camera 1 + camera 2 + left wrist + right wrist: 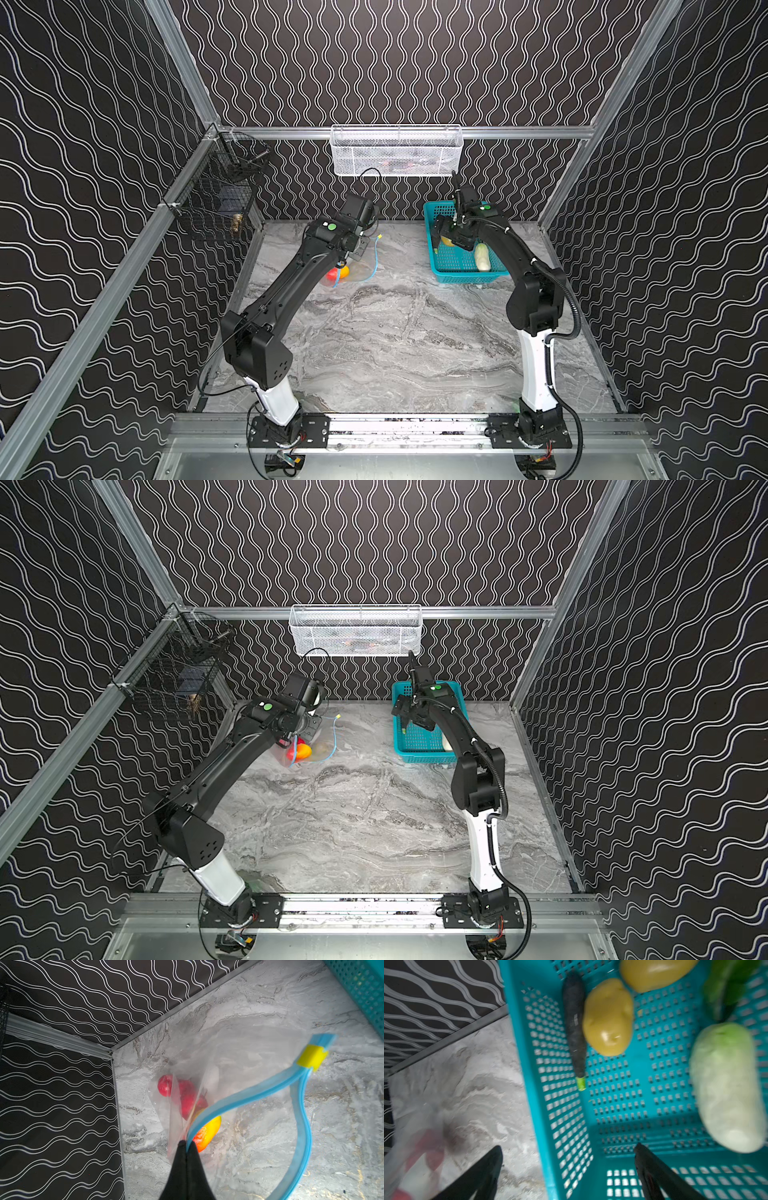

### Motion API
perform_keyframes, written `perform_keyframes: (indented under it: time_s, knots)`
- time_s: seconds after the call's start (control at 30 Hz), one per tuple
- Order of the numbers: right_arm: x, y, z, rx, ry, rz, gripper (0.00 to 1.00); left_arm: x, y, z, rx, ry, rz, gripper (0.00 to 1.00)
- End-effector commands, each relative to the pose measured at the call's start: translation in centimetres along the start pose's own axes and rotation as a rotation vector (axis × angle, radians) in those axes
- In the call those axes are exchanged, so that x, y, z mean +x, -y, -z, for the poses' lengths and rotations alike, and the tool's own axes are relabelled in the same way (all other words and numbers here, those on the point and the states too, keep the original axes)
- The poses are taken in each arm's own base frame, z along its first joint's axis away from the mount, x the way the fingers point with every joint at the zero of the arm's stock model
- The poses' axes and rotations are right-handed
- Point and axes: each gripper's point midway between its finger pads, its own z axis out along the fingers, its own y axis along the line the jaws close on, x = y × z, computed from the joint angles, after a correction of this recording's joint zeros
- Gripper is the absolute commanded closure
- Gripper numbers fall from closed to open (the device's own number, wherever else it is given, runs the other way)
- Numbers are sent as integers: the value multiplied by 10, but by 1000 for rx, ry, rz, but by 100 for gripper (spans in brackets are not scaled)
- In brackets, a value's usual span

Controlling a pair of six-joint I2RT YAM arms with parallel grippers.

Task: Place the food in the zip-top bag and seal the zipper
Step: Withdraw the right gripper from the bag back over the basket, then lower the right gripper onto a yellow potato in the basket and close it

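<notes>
In both top views one bag (363,270) lay near the tabletop's (395,340) far edge, left of middle, its mouth open under the left arm (286,286). One red tomato (331,275) and one orange-yellow piece (345,272) showed inside. One teal basket (469,277) stood by the far right corner under the right arm (498,241), with one radish (482,257) in it.

In the left wrist view the left pincer (187,1144) was pressed together on the zipper (249,1093). Its two strips gaped apart up to one yellow slider (311,1057). Two tomatoes were certain in the bag; plastic folds hid whether there was a third.

In the right wrist view the right pincer (568,1146) stood spread and empty, one finger outside the basket wall and one inside. The basket held two potatoes (608,1018), one eggplant (575,1028) against the nearer potato, one radish and one green vegetable (726,985).
</notes>
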Motion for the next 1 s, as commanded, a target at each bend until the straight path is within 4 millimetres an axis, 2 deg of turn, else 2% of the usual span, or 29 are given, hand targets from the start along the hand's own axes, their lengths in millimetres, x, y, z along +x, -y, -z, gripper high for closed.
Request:
perform_keyframes:
  time_s: [0.0, 0.17, 0.37, 0.7, 0.97]
  knots:
    - [-5, 17, 7, 49, 26, -30, 1, -4, 0, 0, 14, 19, 34, 100]
    - [-8, 26, 2, 39, 37, -63, 1, 0, 3, -4, 21, 11, 31, 100]
    - [-15, 31, -17, 3, 7, -85, 1, 0, 5, -5, 28, 8, 32, 100]
    - [-42, 63, -28, 81, 40, -94, 1, 1, 11, -20, 22, -28, 24, 100]
    - [-42, 84, -46, 123, 43, -86, 1, -4, 20, -25, 59, -57, 33, 100]
